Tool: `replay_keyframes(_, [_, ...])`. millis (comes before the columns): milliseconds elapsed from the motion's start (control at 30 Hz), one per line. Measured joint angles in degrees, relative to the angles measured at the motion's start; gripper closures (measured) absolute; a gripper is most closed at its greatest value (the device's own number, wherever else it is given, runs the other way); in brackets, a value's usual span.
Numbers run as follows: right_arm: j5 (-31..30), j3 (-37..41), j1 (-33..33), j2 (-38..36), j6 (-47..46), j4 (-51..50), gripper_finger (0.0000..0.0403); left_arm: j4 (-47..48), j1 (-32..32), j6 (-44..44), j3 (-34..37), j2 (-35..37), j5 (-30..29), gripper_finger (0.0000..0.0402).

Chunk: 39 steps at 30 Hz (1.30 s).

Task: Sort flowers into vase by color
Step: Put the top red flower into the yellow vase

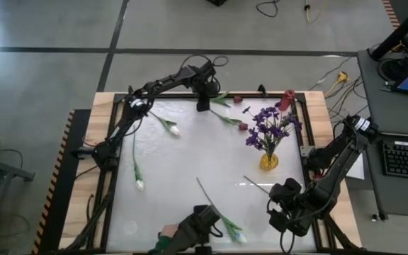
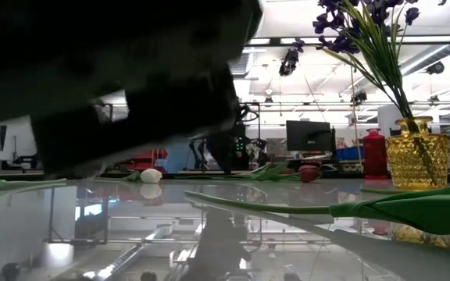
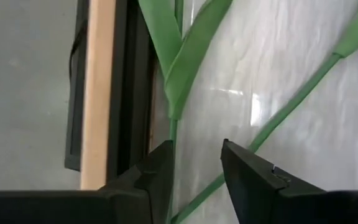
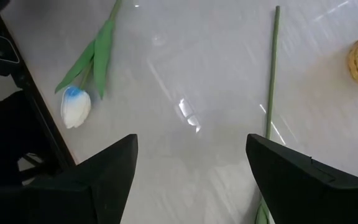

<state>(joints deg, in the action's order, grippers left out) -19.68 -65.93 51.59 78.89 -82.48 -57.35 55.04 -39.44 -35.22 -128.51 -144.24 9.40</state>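
Observation:
My left gripper [image 1: 204, 103] is at the table's far edge, open, low over the green stems [image 3: 174, 127] and leaves of two dark red flowers [image 1: 243, 126]; one stem [image 3: 278, 118] runs slanting between its fingers. My right gripper [image 4: 191, 162] hovers open near the table's near right corner, above a bare stem [image 4: 272, 68], with a white tulip [image 4: 74, 106] lying flat ahead. Two more white tulips [image 1: 172, 129] [image 1: 139, 184] lie on the left half. Purple sprays [image 1: 268, 126] stand in a yellow vase [image 1: 269, 161].
A red vase [image 1: 287, 99] stands at the far right edge. A person's hand [image 1: 165, 234] and a dark object [image 1: 197, 225] reach over the near edge, filling much of the low view. The wooden frame [image 3: 95, 93] borders the table by my left gripper.

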Motion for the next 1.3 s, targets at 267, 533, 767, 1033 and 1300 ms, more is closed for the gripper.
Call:
replay_keyframes(267, [0.0, 0.0, 0.0, 0.0, 0.0, 0.2, 0.0110, 1.7, -0.2, 0.8, -0.1, -1.3, 0.6, 0.0288])
replay_keyframes(533, [0.0, 0.8, 0.0, 0.0, 0.6, 0.2, 0.0110, 12.9, 1.6, -0.1, -1.6, -0.4, 1.4, 0.0318])
replay_keyframes(767, [0.0, 2.2, 0.0, 0.0, 0.6, 0.2, 0.0110, 11.5, 2.0, 4.3, -6.2, 1.0, 3.4, 0.0325])
replay_keyframes(1033, [0.1, 2.8, 0.0, 0.0, 0.5, 0.3, 0.0110, 7.9, 2.7, 7.5, -3.3, 0.8, 3.1, 0.0294])
replay_keyframes(1300, [0.1, 2.8, 0.0, 0.0, 1.1, 0.4, 0.0110, 4.8, 2.7, 7.5, 1.3, 0.8, -0.7, 0.0254])
